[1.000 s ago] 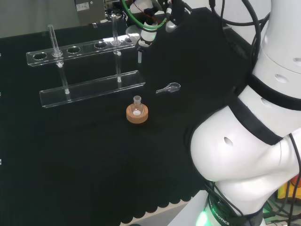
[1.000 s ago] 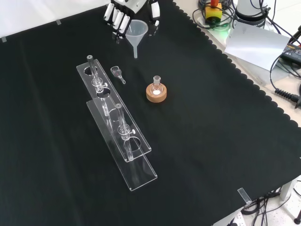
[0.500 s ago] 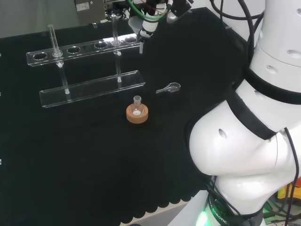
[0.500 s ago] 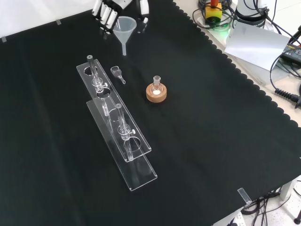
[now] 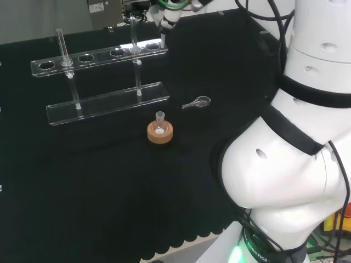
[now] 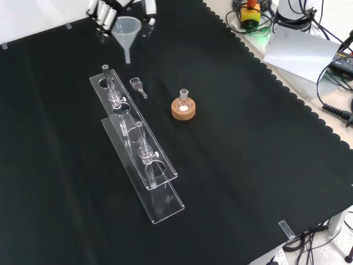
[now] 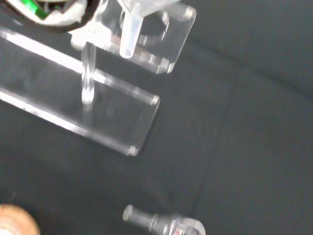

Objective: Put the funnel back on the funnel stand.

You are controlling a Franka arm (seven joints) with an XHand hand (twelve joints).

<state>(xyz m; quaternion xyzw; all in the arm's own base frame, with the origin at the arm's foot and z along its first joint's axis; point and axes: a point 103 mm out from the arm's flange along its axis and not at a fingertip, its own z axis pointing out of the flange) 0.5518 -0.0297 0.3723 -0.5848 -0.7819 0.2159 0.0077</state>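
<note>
A clear funnel hangs in the air at the top of the front view, and the hand is shut on its cone with fingers and thumb curled round it. Its stem points down just over the right end of the clear funnel stand in the head view. Close up in the wrist view, the stem ends beside the stand's end hole, above the plate and not inside it. The stand is a long acrylic rack with several holes on two posts.
A small flask sits on a cork ring, right of the stand in the front view. A small clear glass piece with a narrow neck lies between the stand and the ring. The arm's white links stand at the head view's right.
The hand has carried the funnel left and up in the front view, farther off in the head view, bringing the stem nearer to the stand's end hole.
</note>
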